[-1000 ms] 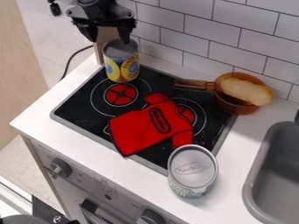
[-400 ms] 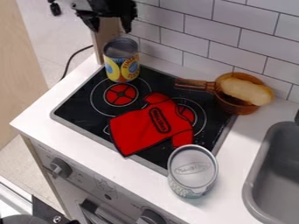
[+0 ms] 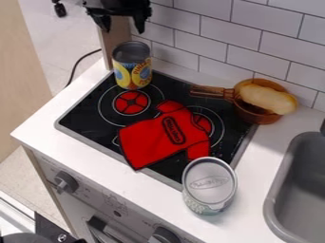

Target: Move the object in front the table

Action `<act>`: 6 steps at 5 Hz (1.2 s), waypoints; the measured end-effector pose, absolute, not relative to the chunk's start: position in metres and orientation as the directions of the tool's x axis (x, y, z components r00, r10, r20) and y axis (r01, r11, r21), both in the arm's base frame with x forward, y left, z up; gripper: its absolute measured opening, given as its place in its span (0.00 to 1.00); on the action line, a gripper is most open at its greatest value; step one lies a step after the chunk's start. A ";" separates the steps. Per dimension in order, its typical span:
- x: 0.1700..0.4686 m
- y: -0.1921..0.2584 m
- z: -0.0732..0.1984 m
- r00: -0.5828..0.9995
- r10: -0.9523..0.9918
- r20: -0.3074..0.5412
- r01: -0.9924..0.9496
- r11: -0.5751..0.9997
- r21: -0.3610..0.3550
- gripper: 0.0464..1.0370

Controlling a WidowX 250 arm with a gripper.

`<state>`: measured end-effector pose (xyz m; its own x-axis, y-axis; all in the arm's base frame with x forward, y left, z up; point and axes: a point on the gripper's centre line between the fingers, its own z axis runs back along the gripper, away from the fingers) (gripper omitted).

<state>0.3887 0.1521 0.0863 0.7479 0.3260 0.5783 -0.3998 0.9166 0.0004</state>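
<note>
Below the black gripper, which hangs at the upper left of the camera view, a yellow-and-blue can stands upright at the back corner of the black stovetop. The gripper is open, its two fingers spread apart and pointing down, with a visible gap between them and the can's top. Farther below the gripper and to its right, a red cloth with dark edging lies across the stovetop. Well to the gripper's right, a brown pan holds a pale, bread-like piece, its handle pointing back toward the gripper's side. Farthest down from the gripper are a grey-topped can, upright by the stovetop's front corner, and, right of that, a grey sink.
</note>
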 end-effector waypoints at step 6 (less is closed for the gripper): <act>0.395 0.148 0.049 0.779 0.290 0.556 -0.404 0.910 0.092 0.96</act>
<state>0.3951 0.1480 0.0486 0.7788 0.2896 0.5564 -0.4040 0.9102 0.0916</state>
